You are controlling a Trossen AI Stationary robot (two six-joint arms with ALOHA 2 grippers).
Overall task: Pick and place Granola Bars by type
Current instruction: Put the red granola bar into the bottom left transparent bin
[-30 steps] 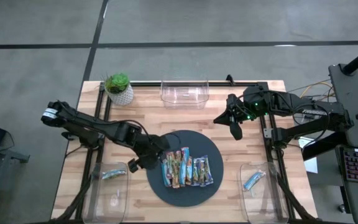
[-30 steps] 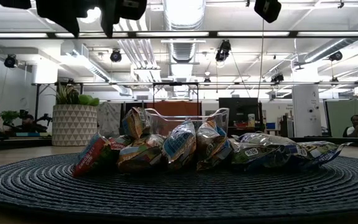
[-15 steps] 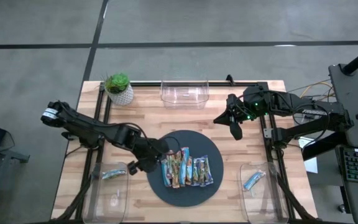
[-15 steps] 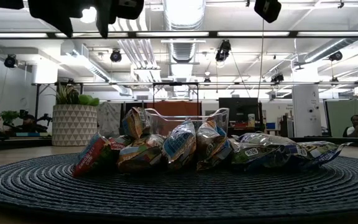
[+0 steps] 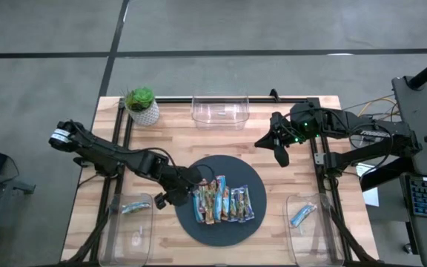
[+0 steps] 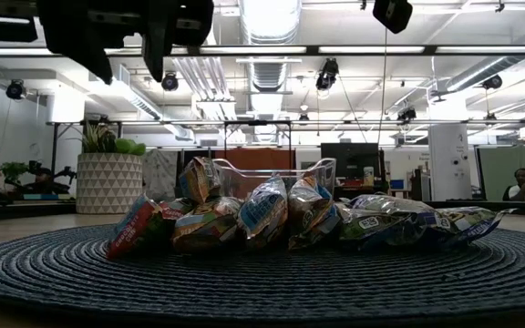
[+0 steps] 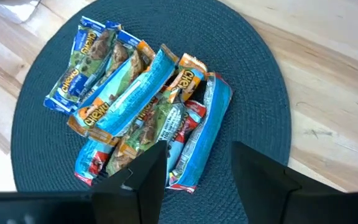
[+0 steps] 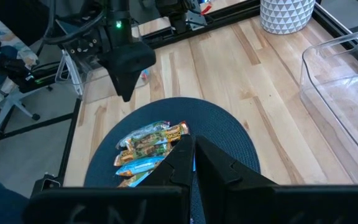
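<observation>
Several shiny wrapped granola bars [image 5: 221, 203] heaped on dark round woven mat [image 5: 254, 174].
Blue, green and red-brown wrappers overlap; left end effector [image 5: 170, 194] open, empty, beside them; right end effector [image 5: 280, 152] closed, empty.

You get bright, even overhead light from the ceiling lamps [image 6: 267, 14], glaring in the low view. Shadows on the surface [image 5: 302, 189] stay soft. The granola bars [image 7: 145, 109] show mild wrapper sheen.
</observation>
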